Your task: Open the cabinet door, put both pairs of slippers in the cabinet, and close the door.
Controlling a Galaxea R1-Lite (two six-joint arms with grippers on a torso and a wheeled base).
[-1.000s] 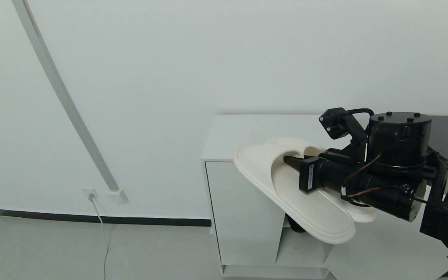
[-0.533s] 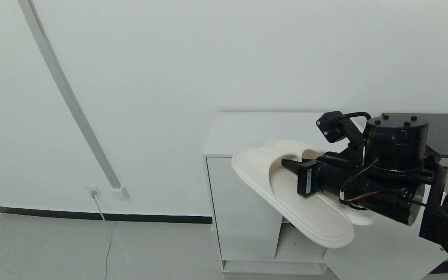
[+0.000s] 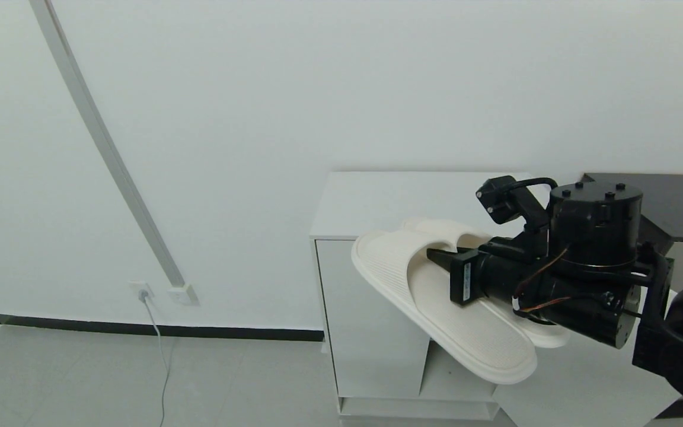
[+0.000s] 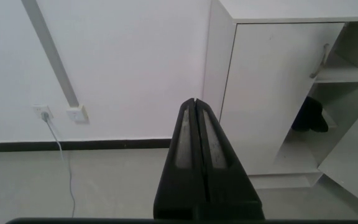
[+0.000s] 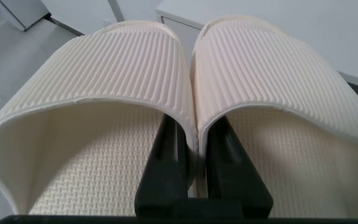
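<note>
Left of the cabinet, low on the wall: a socket, cable trailing down to the floor. Out in front of the cabinet's left corner and well apart from it, the left gripper, fingers pressed flat together, nothing between them.

On to the cabinet itself: left panel shut, right side open, door swung out from its right side. Inside, a shelf, and under it a dark thing, too dim to name.

In front of the open side, up in the air, the cream slippers: side by side and touching, long axis slanted, toes high toward the cabinet's top left corner, heels low over the door. And the right gripper, in from the heel end, fingers one under each strap, pinching the two inner strap walls together.
</note>
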